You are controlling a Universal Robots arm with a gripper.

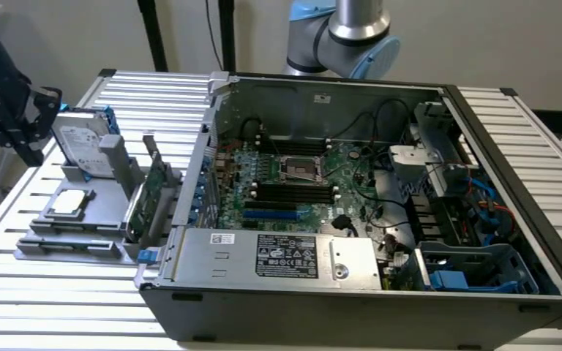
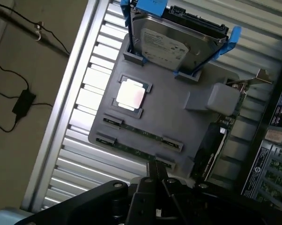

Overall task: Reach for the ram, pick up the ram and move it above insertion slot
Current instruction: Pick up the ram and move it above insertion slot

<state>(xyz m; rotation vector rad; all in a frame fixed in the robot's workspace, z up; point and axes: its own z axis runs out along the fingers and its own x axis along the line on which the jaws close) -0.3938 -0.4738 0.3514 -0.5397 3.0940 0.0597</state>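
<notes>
Two ram sticks, thin green strips, lie side by side in the slots of a grey holder [image 2: 178,101]: one ram [image 2: 140,134] and a second ram [image 2: 131,151] nearer my gripper. In the exterior view they sit at the holder's front edge [image 1: 71,238]. My gripper [image 2: 156,172] hangs above the holder, just off the end of the nearer stick, with its black fingers together and nothing between them. In the exterior view the gripper [image 1: 12,121] is up at the far left, above and left of the holder. The black memory slots [image 1: 286,191] lie on the motherboard inside the open case.
The holder also carries a hard drive [image 2: 171,44] in blue brackets, a processor chip [image 2: 130,95] and a tall green expansion card [image 2: 211,145] on edge. The open computer case [image 1: 359,307] stands to the exterior view's right on a slatted metal table [image 1: 56,307]. Cables lie on the floor [image 2: 19,103].
</notes>
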